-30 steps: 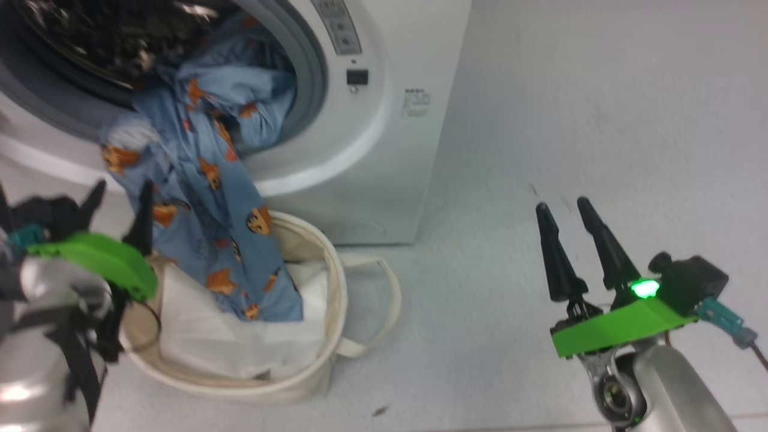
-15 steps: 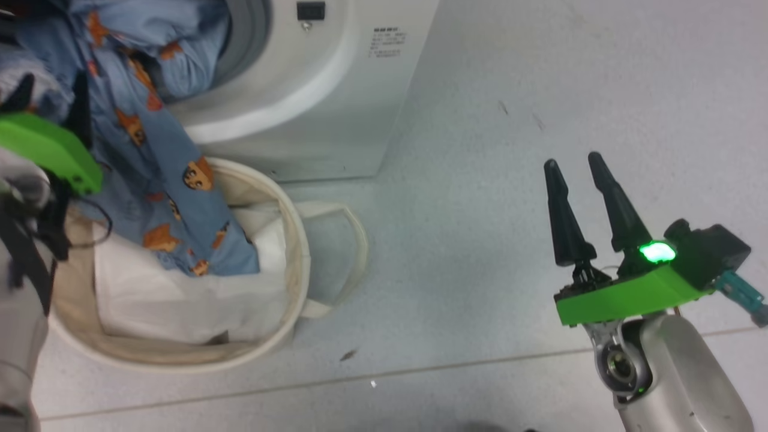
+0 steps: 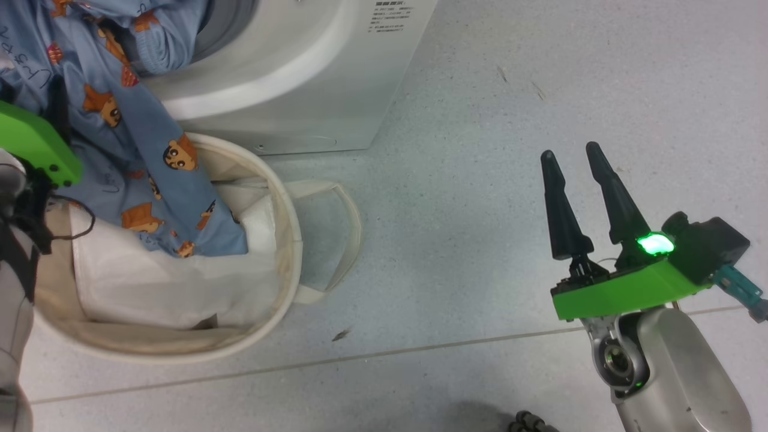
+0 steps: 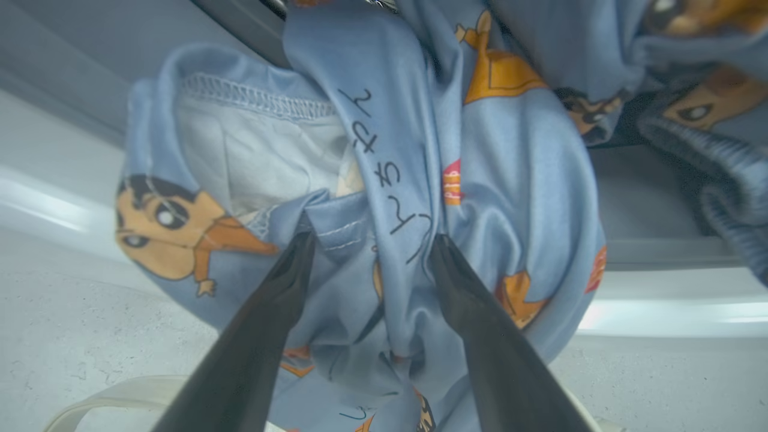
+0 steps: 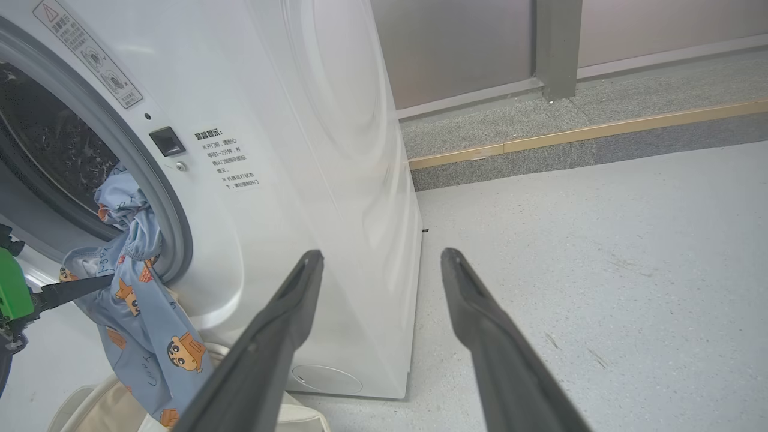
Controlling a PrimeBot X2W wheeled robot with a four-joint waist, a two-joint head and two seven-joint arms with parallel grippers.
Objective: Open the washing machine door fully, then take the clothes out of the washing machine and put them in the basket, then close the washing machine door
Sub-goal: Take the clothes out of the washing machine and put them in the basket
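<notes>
left tool (image 4: 370, 237) spread open, fingers either side of a fold of the clothes (image 3: 129, 150); clothes hang out of washing machine (image 3: 312, 78) down into basket (image 3: 291, 252). right tool (image 3: 570, 151) open, empty, above floor (image 3: 468, 252), well apart from basket

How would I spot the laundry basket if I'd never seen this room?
Find the white washing machine; the basket stands on the floor at its foot. It is a round cream canvas tub with a looped handle and a white liner, and a blue cartoon-print garment drapes into it.
</notes>
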